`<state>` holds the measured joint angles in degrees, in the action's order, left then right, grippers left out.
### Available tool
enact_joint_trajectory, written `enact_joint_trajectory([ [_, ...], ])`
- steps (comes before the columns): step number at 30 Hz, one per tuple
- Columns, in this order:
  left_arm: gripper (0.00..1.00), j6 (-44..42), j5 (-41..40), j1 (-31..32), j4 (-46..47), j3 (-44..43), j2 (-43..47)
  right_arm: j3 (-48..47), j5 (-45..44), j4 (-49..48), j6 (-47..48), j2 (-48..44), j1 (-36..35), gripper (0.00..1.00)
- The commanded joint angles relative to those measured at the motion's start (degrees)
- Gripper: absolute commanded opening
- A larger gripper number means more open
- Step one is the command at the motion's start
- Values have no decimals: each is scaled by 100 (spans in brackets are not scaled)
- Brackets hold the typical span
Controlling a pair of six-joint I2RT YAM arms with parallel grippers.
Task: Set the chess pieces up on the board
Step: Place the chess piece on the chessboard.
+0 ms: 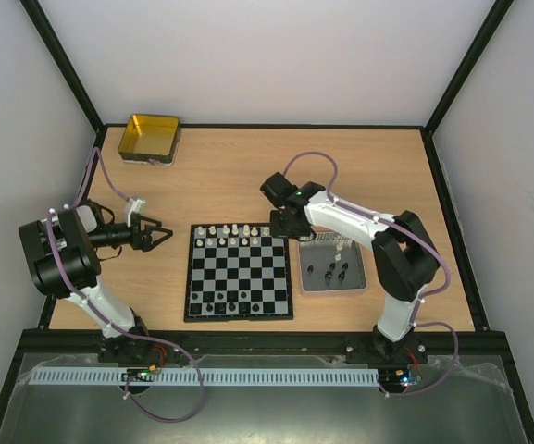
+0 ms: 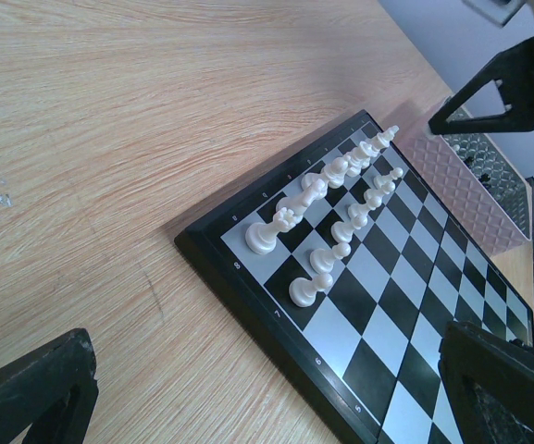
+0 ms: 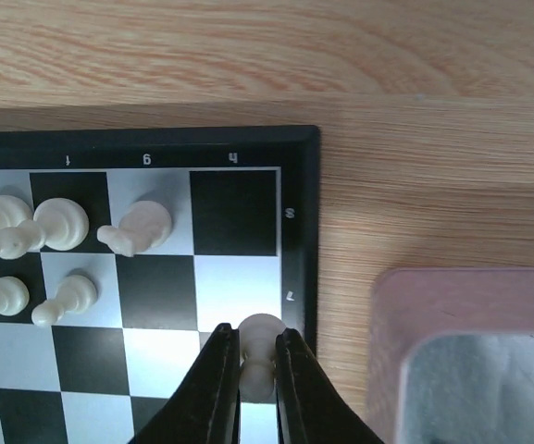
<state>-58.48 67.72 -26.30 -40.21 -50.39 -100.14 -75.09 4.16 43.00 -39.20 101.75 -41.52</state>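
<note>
The chessboard (image 1: 240, 274) lies at the table's middle. White pieces (image 1: 229, 233) stand along its far two rows, and black pieces (image 1: 220, 301) stand along its near rows. My right gripper (image 3: 256, 370) is shut on a white pawn (image 3: 261, 356) and holds it over the board's far right corner, near the pale square by the 7 mark; it also shows in the top view (image 1: 290, 225). My left gripper (image 1: 158, 235) is open and empty, left of the board. Its wrist view shows the white rows (image 2: 341, 203) on the board (image 2: 387, 305).
A silver-grey tray (image 1: 335, 269) with several loose pieces sits right of the board; its rim shows in the right wrist view (image 3: 470, 351). A gold-yellow tin (image 1: 150, 138) stands at the far left corner. Black frame rails edge the table.
</note>
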Motion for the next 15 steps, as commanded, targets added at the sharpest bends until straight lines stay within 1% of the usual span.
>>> enact_joint_trajectory([
  [1, 100, -120, 171, -13, -49, -5, 47, -408, 154, -20, -17, 323, -94, 10],
  [5, 100, -120, 175, -15, -59, -14, 30, -602, 221, -53, -23, 550, -192, 10],
  [15, 100, -145, 181, -25, -77, -14, 28, -583, 348, -181, -22, 784, -331, 10],
])
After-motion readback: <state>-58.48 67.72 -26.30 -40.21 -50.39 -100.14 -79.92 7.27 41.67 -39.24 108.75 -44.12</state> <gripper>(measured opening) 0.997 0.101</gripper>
